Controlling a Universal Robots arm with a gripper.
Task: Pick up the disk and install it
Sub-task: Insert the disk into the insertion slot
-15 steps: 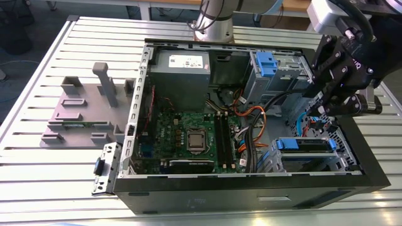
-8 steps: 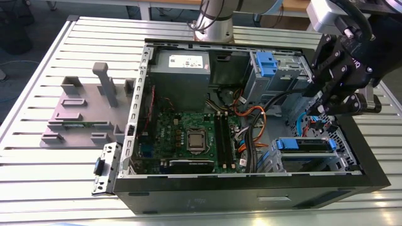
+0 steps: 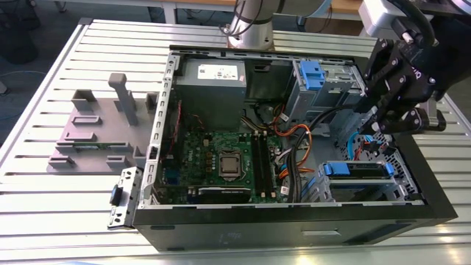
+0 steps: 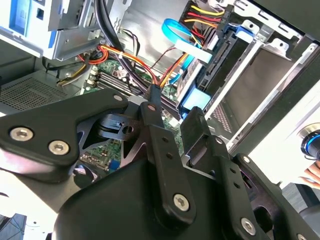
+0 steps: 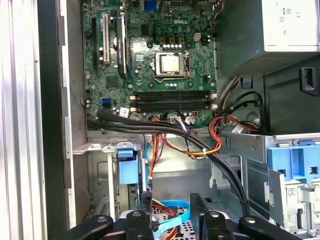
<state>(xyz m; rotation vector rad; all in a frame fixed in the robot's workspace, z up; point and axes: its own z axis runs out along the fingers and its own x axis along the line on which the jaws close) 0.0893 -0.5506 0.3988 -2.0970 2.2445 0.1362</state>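
The disk (image 3: pixel 358 169), grey with a blue carrier bracket, stands on edge in the lower bay at the exterior view's right end of the open computer case (image 3: pixel 294 221). My gripper (image 3: pixel 383 135) hangs just above that bay, inside the case wall. In both wrist views the two black fingers (image 5: pixel 145 212) stand apart with nothing between them, so the gripper (image 5: pixel 172 215) is open. The bracket's blue end (image 5: pixel 126 167) sits a little beyond the fingertips (image 4: pixel 152 107), beside the blue data cable (image 4: pixel 180 32).
Orange and black cables (image 3: pixel 294 138) cross the case between the motherboard (image 3: pixel 220 160) and the bay. A blue-tabbed drive cage (image 3: pixel 312 74) and the grey power supply (image 3: pixel 213 83) sit at the far side. A grey stand with upright posts (image 3: pixel 103 127) is on the slatted table outside.
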